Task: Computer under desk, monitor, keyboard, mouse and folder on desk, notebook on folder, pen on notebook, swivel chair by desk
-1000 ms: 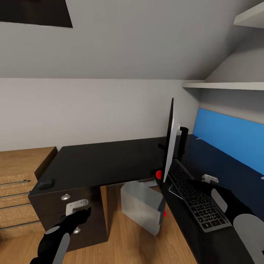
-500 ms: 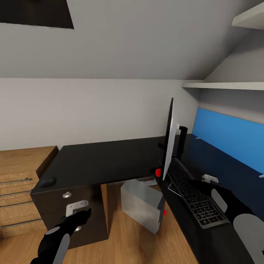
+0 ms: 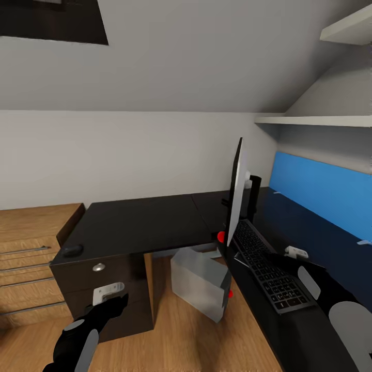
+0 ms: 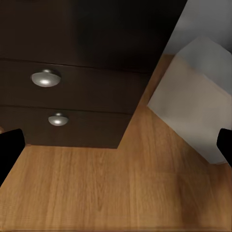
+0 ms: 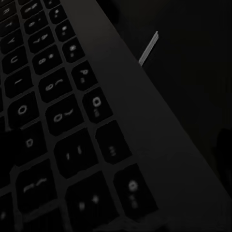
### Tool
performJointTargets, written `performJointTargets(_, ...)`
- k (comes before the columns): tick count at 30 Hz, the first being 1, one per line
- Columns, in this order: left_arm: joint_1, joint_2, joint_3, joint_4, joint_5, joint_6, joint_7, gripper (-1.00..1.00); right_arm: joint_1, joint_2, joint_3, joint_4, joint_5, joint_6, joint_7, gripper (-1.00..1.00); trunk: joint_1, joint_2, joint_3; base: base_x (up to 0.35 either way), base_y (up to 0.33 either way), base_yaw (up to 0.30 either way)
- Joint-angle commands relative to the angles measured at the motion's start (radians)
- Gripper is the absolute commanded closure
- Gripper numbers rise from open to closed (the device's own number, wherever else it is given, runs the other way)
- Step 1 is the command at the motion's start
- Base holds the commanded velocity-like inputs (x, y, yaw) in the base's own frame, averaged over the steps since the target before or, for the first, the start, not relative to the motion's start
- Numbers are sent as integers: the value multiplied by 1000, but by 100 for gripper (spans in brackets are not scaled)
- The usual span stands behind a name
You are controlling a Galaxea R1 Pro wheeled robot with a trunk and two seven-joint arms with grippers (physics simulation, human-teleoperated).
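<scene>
The black bench (image 3: pixel 139 227) ran along the wall and turned down the robot's right side, and most of the kit was already on it. The monitor (image 3: pixel 236 199) stood edge-on near the inner corner, upright on its slim stand. The keyboard (image 3: pixel 266 271) lay just beside it, and it seemed to sit slightly askew, one end lifted off the top. The right pincer (image 3: pixel 295 252) hung just past the keyboard's far edge; its wrist camera looked closely across the keys (image 5: pixel 58 121), but I could not tell whether its jaws were clenched or released. The mouse (image 3: pixel 73 250) sat well apart, at the bench's far left end above the drawers (image 3: pixel 101 289), so I judged it had yet to be brought beside the keyboard. The computer (image 3: pixel 199 281) rested tilted on the floor under the bench. The left pincer (image 3: pixel 107 295) hovered released, grasping nothing, in front of the drawers.
</scene>
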Motion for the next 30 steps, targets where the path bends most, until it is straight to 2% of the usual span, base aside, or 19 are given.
performJointTargets(1,-1,-1,1,-1,11,4,7,-100,0,-1,8,27,0,3,-2,-100,0,-1,-1,-228,0,0)
performJointTargets(20,-1,0,4,-3,11,4,9,-100,0,-2,8,27,1,1,-4,-100,0,-1,-1,-247,0,0)
performJointTargets(30,-1,1,5,-6,11,4,9,-100,0,-2,8,27,1,1,-17,-100,0,-1,-1,-33,0,0)
